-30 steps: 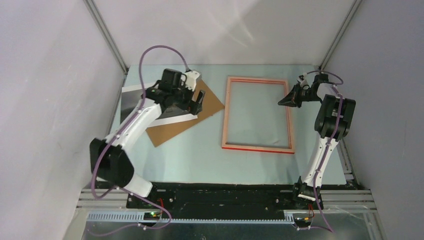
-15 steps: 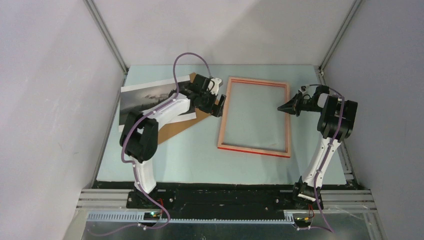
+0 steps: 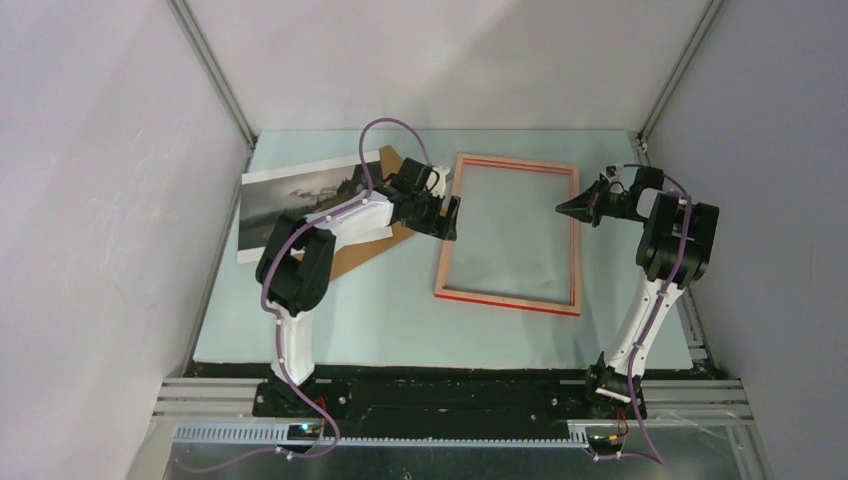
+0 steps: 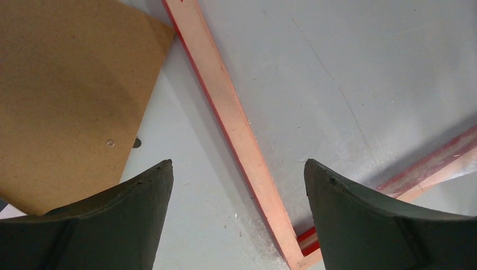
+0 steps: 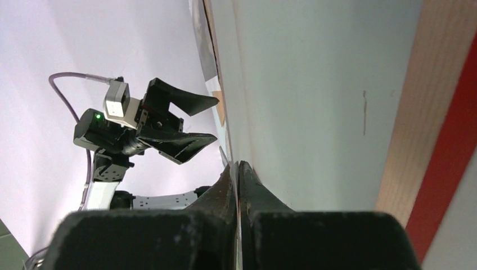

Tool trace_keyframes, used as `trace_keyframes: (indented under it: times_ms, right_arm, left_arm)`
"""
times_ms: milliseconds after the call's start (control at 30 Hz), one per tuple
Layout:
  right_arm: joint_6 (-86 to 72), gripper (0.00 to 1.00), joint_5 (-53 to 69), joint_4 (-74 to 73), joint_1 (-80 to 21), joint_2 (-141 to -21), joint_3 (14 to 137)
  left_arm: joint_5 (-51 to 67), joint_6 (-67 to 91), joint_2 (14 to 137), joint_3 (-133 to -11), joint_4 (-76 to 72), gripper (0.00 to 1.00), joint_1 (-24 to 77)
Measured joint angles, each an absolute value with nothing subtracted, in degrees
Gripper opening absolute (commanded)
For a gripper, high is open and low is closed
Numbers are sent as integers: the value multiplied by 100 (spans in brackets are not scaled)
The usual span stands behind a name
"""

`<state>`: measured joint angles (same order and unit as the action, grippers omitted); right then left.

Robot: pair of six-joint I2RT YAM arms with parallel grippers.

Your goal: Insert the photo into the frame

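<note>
— So, where's the frame [image 3: 508,236]?
— Flat on the desk [image 3: 380,310], pale back up, long sides running near to far.
— Tools?
— Left tool [image 3: 447,218] spread wide over its left rail. Right tool [image 3: 563,207] pinched closed, holding a thin clear sheet.
— Photo [image 3: 290,195]?
— Far left, lying crosswise.

The frame [image 3: 508,299] shows pale orange wood on its upturned rails, with a bright red line along its near edge. The photo [image 3: 290,195] is misty grey with a white margin. The backing board [image 3: 355,255] is plain brown, and the surface [image 3: 400,320] is pale blue-green. The left arm [image 3: 340,215] and right arm [image 3: 650,300] are white with black joints, each trailing a purple cable [image 3: 385,124]. The left claw [image 3: 443,218] and right claw [image 3: 562,207] are black.
</note>
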<state>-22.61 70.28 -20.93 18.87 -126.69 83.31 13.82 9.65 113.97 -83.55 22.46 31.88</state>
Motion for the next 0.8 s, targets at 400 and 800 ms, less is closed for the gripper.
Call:
trace_keyframes:
  times_ms: [400,800]
  right_arm:
    - [-2829,0,7260,-1404,1903,-12578,7979]
    - [-3896,0,7500,-220,1855,-12287,7601]
  left_arm:
    - [1828,1116,11439,-8235,1892,100,3192]
    - [1938,1098,11432,-7950,1712,100,3197]
